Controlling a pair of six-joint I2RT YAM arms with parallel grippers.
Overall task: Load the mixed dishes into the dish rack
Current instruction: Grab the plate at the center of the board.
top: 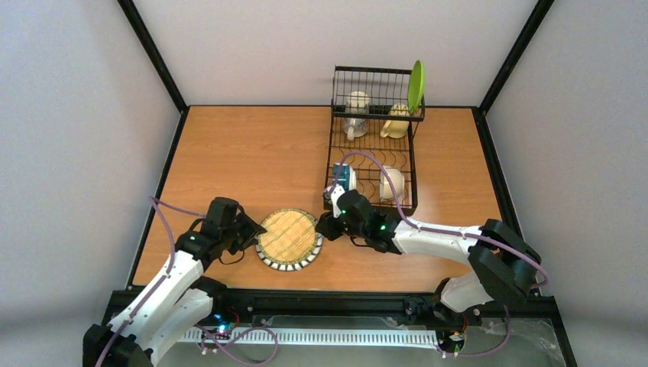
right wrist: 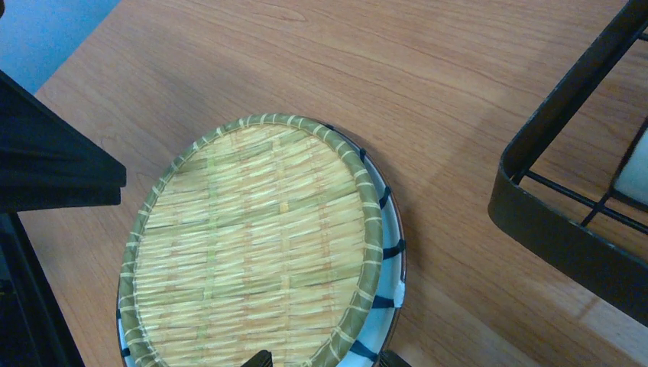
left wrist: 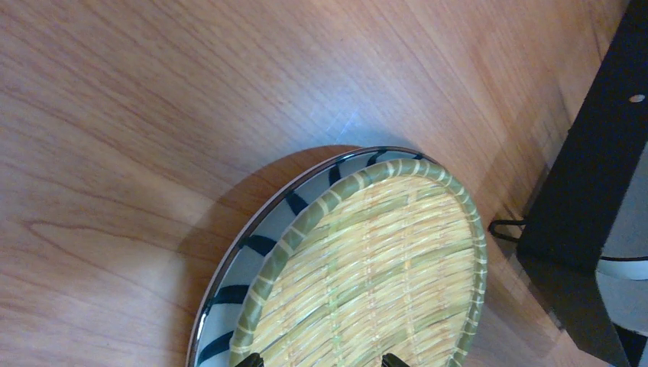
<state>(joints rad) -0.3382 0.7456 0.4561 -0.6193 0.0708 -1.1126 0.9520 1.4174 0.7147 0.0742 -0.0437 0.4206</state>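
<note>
Two hands wide open, left hand (top: 254, 232) and right hand (top: 324, 227), holding nothing. Grab plate (top: 286, 266) by its striped rim, keep mat (top: 288, 235) flat, lift slowly toward rack (right wrist: 565, 237).

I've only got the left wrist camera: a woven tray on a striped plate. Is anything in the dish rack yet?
Observer: Yes. From above, the lower tier of the dish rack holds a white mug and a cream mug, with a green plate upright at the raised tier's right end.
Operator: Where's the right arm?
Observer: The right gripper, jaws open, is at the right edge of the woven tray, opposite the left gripper.
Operator: How close is the rack?
Observer: The right wrist view shows its corner close beside the striped plate, not touching.
</note>
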